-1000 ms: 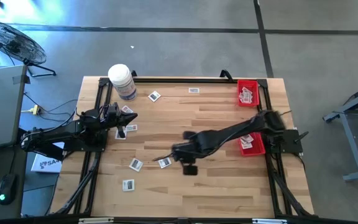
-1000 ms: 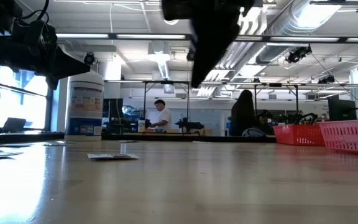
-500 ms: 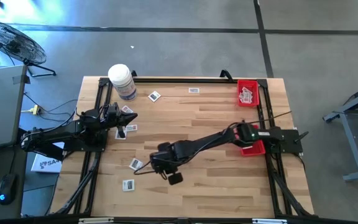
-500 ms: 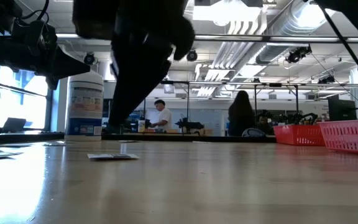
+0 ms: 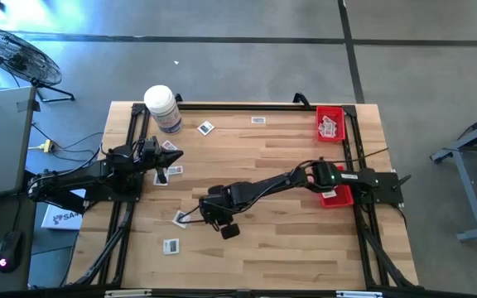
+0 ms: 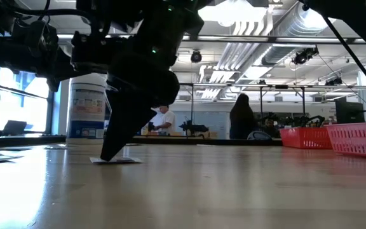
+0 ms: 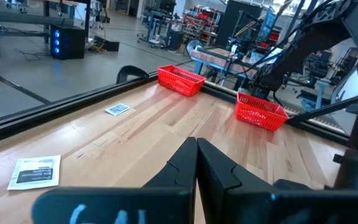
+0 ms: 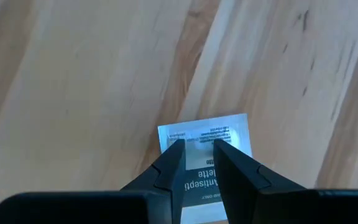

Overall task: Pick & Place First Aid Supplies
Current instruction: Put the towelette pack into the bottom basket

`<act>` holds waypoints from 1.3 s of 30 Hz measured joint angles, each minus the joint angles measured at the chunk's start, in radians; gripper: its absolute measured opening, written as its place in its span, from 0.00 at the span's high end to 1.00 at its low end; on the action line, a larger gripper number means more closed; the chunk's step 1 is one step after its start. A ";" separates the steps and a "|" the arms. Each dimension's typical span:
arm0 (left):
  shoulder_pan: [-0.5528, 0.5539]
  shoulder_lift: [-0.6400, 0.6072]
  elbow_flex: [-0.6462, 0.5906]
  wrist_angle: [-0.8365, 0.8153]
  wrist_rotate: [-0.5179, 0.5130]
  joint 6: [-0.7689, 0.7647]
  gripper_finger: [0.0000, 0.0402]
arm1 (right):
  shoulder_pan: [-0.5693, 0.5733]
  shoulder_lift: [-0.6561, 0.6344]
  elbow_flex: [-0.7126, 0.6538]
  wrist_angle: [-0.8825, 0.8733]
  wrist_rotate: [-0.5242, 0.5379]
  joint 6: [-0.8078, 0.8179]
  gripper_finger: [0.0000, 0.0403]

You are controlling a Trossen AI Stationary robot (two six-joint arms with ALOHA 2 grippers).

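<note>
right tool (image 5: 190, 217) over packet (image 8: 207, 162); red bins (image 5: 330, 124) hold packets.

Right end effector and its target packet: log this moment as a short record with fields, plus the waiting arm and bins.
right end effector: down at the table, fingers open with a narrow gap, tips over a packet
target packet: flat on the wood, white with dark print, not lifted
left end effector: shut, empty, hovering over the table's left side
red bins: two at the table's right edge, packets inside
loose packets: several scattered on the table
white jar: upright at the far left corner
</note>
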 joint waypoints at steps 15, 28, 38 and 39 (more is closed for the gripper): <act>0.000 0.000 0.000 0.000 0.000 0.000 1.00 | 0.051 -0.001 0.046 -0.351 0.068 0.001 0.81; 0.000 0.000 0.000 0.000 0.000 0.000 1.00 | 0.108 -0.010 0.043 -0.361 0.098 -0.036 0.59; 0.000 0.000 0.000 0.000 0.000 0.000 1.00 | 0.100 -0.031 0.042 -0.336 0.107 0.010 0.58; 0.000 0.000 0.000 0.000 0.000 0.000 1.00 | 0.099 -0.031 0.042 -0.333 0.104 -0.005 0.59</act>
